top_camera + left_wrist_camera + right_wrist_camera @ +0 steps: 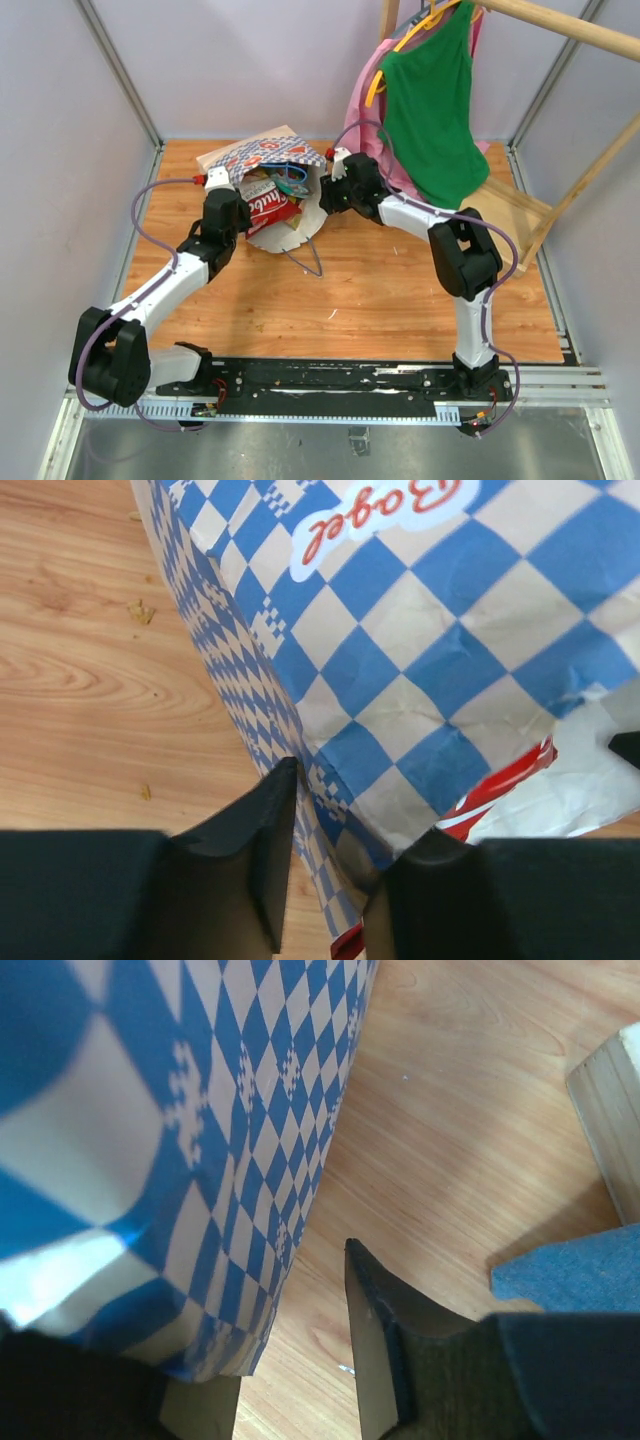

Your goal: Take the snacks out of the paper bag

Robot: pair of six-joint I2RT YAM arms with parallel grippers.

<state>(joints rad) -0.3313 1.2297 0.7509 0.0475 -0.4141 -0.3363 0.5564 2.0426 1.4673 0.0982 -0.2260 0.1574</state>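
Note:
The paper bag lies on its side at the back of the wooden table, its white-lined mouth facing the near side. A red-and-white snack packet lies in the mouth, with blue and greenish packets deeper inside. My left gripper is at the bag's left edge. In the left wrist view the gripper is closing on the checked bag wall, with the red-and-white packet just beyond. My right gripper is at the bag's right edge. It is open, with the bag's corner over one finger.
A green garment and a pink garment hang on a wooden rack right behind my right arm. A grey-blue cloth and the rack's base lie right of the right gripper. A cord handle trails onto the table.

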